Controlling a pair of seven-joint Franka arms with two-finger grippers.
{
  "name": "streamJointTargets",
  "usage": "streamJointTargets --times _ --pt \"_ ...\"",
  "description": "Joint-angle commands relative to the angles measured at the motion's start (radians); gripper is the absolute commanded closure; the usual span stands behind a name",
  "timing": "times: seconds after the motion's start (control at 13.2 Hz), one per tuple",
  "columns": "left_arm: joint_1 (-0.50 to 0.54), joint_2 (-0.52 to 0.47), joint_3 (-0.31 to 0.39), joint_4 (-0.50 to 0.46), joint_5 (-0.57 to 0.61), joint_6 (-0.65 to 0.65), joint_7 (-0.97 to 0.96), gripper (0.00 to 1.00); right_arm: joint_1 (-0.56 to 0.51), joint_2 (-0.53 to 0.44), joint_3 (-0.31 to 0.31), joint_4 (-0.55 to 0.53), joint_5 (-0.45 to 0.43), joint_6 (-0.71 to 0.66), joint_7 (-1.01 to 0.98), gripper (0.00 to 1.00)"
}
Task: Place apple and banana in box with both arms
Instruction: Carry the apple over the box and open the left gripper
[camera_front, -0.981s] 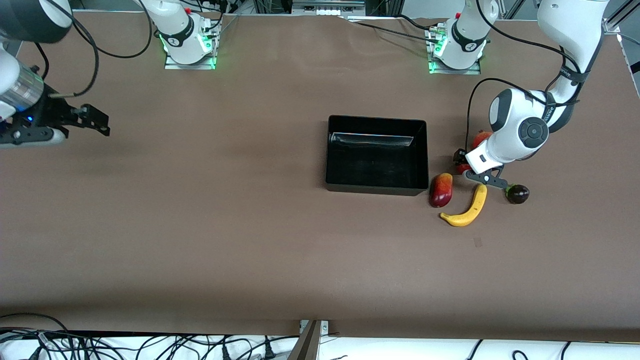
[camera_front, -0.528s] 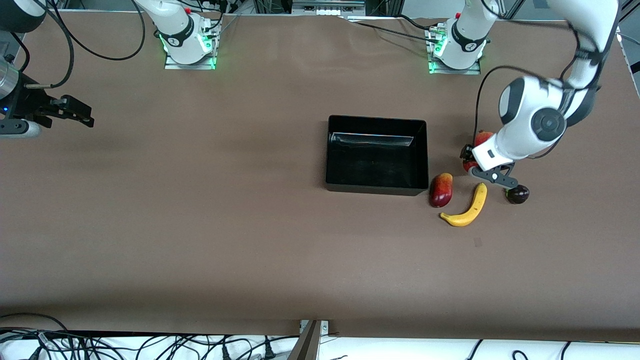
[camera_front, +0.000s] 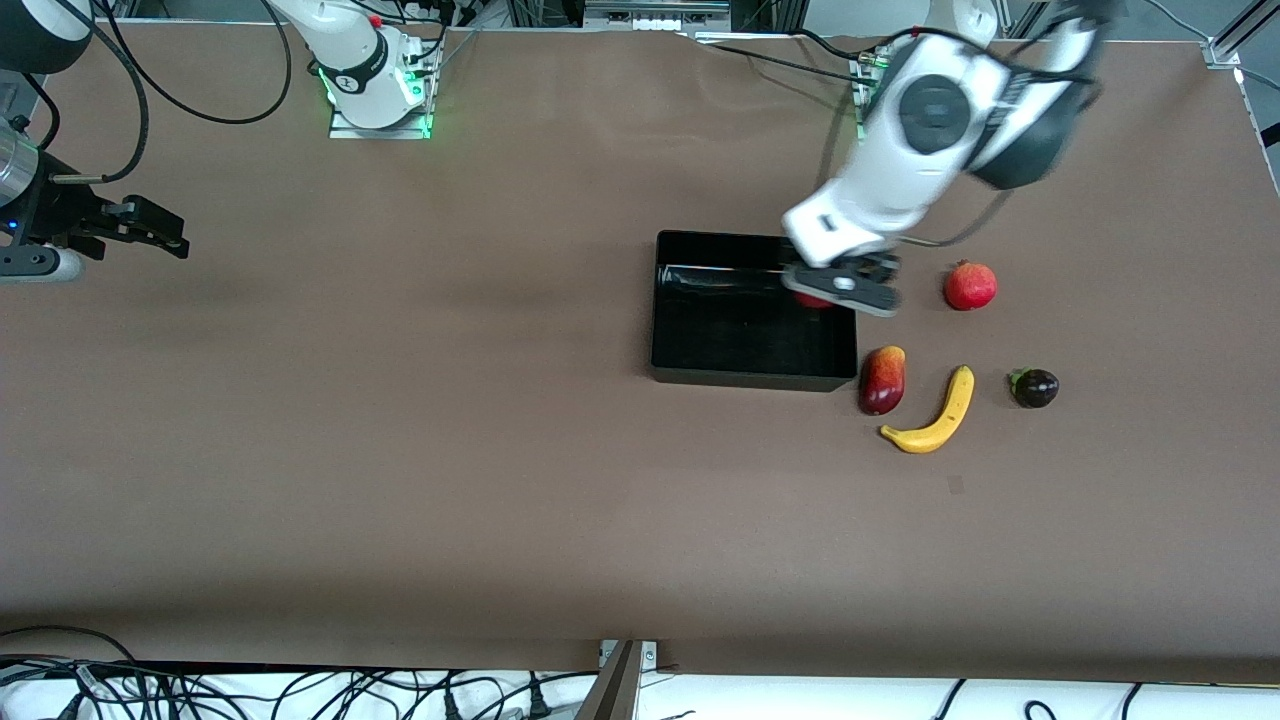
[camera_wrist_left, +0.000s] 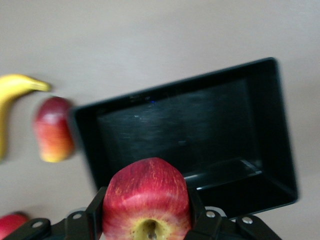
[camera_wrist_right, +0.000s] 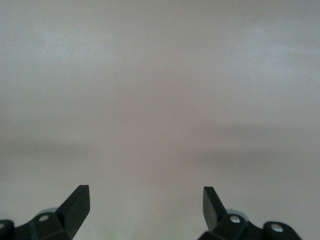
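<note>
The front camera looks down on the whole table (camera_front: 400, 450). The left wrist camera peers past its jaws at the box (camera_wrist_left: 190, 135), shared with the front view (camera_front: 752, 372). The right wrist camera faces bare tabletop.

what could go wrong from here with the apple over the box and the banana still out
1. The left gripper holds the apple over the box near one corner, close to the wall toward the left arm's end; released there it may clip the rim and roll out.
2. The banana lies beside the mango-like fruit; a grasp may nudge it.
3. The right gripper, jaws open, waits near the right arm's end, a long reach from the banana.
</note>
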Motion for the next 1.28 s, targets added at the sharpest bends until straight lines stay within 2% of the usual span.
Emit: streamJointTargets --times 0.0,0.38,0.68,0.75,0.83,0.91,1.06,1.21 --pt "-0.06 0.138 0.004 0.067 -0.013 0.074 -0.084 1.0 -0.01 0.013 0.004 0.017 -0.004 -0.021 -0.002 0.0" --pt "-0.182 0.319 0.011 0.067 0.0 0.281 -0.186 1.0 -0.014 0.048 -0.014 0.036 -0.014 -0.031 0.008 0.0" --pt "-0.241 0.403 0.017 0.068 -0.002 0.318 -0.224 1.0 -0.016 0.042 -0.016 0.039 -0.005 -0.032 0.013 0.0" --pt "-0.241 0.408 0.023 0.067 -0.002 0.318 -0.223 0.93 -0.011 0.044 -0.014 0.039 -0.005 -0.029 0.013 0.0" --pt "-0.242 0.423 0.027 0.067 -0.003 0.318 -0.224 0.24 -0.01 0.045 -0.014 0.042 -0.004 -0.025 0.012 0.0" --pt "-0.253 0.431 0.027 0.067 0.001 0.326 -0.211 0.0 -0.01 0.045 -0.014 0.042 -0.005 -0.024 0.01 0.0" --pt "-0.249 0.396 0.027 0.064 0.001 0.32 -0.214 0.0 -0.01 0.045 -0.014 0.042 -0.004 -0.023 0.01 0.0" --pt "-0.168 0.312 0.026 0.052 0.001 0.271 -0.212 0.0 -0.01 0.044 -0.014 0.042 -0.005 -0.023 0.012 0.0"
